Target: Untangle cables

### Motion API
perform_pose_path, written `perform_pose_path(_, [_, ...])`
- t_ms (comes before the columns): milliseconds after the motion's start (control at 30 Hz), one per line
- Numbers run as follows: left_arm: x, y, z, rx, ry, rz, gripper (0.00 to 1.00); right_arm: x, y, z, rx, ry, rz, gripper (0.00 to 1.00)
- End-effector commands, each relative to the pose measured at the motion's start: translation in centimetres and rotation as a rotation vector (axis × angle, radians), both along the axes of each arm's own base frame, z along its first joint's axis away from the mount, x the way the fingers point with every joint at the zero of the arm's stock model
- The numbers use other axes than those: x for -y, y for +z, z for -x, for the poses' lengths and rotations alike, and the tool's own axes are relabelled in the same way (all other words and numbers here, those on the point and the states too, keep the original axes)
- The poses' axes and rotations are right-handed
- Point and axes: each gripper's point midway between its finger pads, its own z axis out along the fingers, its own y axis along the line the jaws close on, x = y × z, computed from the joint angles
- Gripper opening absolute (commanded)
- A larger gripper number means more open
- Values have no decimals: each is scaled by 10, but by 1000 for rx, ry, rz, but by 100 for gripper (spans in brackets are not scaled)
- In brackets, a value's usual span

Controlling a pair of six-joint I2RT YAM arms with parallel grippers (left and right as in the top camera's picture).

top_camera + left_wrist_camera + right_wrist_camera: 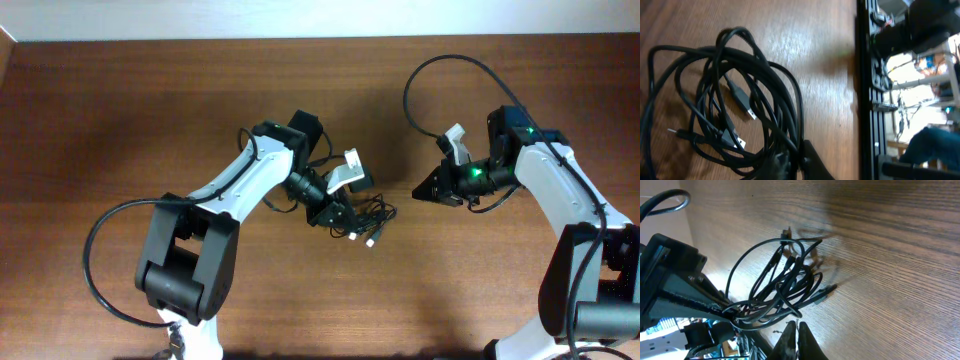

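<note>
Several tangled cables [371,212] pinched in nearly closed left end effector [340,214]; right end effector [796,336] shut, empty. Hold firm; tease one plug [371,241] outward.

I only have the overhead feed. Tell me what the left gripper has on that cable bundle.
Observer: In the right wrist view, the cables gather at the left gripper. Whether it is clamped on them doesn't show.
Operator: Now check the other arm.
Observer: The right gripper is shut with nothing between its fingers, and it sits apart from the bundle.
Operator: Find me a loose end.
Observer: In the left wrist view, two silvery plug ends lie inside the loops.
</note>
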Motion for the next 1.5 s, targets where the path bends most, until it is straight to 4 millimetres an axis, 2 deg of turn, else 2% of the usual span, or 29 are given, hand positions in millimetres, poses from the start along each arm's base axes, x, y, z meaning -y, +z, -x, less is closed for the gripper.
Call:
perform_pose_path(0, [-4, -12, 7, -34, 4, -48, 32, -1, -9, 9, -20, 18, 19, 4])
perform_pose_path(67, [-4, -12, 7, -38, 9, -50, 39, 0, -13, 13, -35, 18, 25, 4])
perform_pose_path(100, [-4, -12, 7, -38, 9, -50, 61, 1, -16, 15, -40, 19, 37, 4])
perform_pose_path(133, [-4, -12, 7, -38, 9, -51, 75, 2, -17, 15, -42, 19, 41, 4])
perform_pose_path(167, [-4, -12, 7, -38, 9, -51, 75, 2, -17, 15, -43, 19, 41, 4])
perform_pose_path(333, [-1, -12, 0, -61, 64, -65, 73, 3, -18, 15, -42, 19, 53, 4])
perform_pose_path(433, [7, -13, -19, -60, 156, -62, 72, 3, -19, 15, -39, 20, 55, 4])
perform_pose_path(500, [12, -12, -28, -61, 202, -56, 76, 3, -19, 15, -39, 20, 55, 5])
perform_pose_path(567, [17, -12, -26, -57, 193, -54, 77, 3, -19, 15, -39, 20, 55, 5])
perform_pose_path(600, [20, -12, -23, -56, 181, -54, 72, 3, -19, 15, -39, 20, 55, 5])
perform_pose_path(633, [24, -12, -19, -54, 169, -54, 60, 3, -19, 15, -39, 20, 55, 5])
perform_pose_path(700, [31, -16, -10, -38, 137, -80, 31, 3, -19, 15, -39, 20, 55, 5])
perform_pose_path(800, [41, -23, 8, -27, 84, -123, 24, 3, -19, 15, -40, 20, 55, 5])
perform_pose_path(900, [45, -40, 27, 0, 32, -199, 22, 3, -19, 15, -39, 20, 55, 5])
perform_pose_path(933, [44, -45, 33, 6, 20, -222, 25, 3, -19, 15, -40, 20, 55, 5])
perform_pose_path(1000, [42, -53, 42, 5, 1, -251, 53, 3, -19, 15, -40, 20, 55, 5])
perform_pose_path(1033, [42, -54, 44, 3, -1, -253, 57, 3, -19, 15, -41, 20, 55, 5])
perform_pose_path(1100, [46, -52, 38, -26, 60, -264, 61, 3, -18, 16, -46, 20, 55, 5])
perform_pose_path(1233, [46, -39, 11, -59, 191, -264, 70, 7, -22, 19, -61, 22, 84, 6])
perform_pose_path(1300, [44, -42, -1, -61, 268, -292, 69, 7, -24, 23, -77, 22, 85, 5])
perform_pose_path(1333, [41, -47, -9, -48, 324, -336, 65, 7, -26, 26, -92, 16, 85, 7])
perform_pose_path(1400, [30, -57, -23, -36, 466, -444, 51, 10, -38, 38, -189, -44, 116, 17])
perform_pose_path(1467, [21, -62, -31, -28, 556, -510, 47, 12, -50, 51, -242, -59, 130, 19])
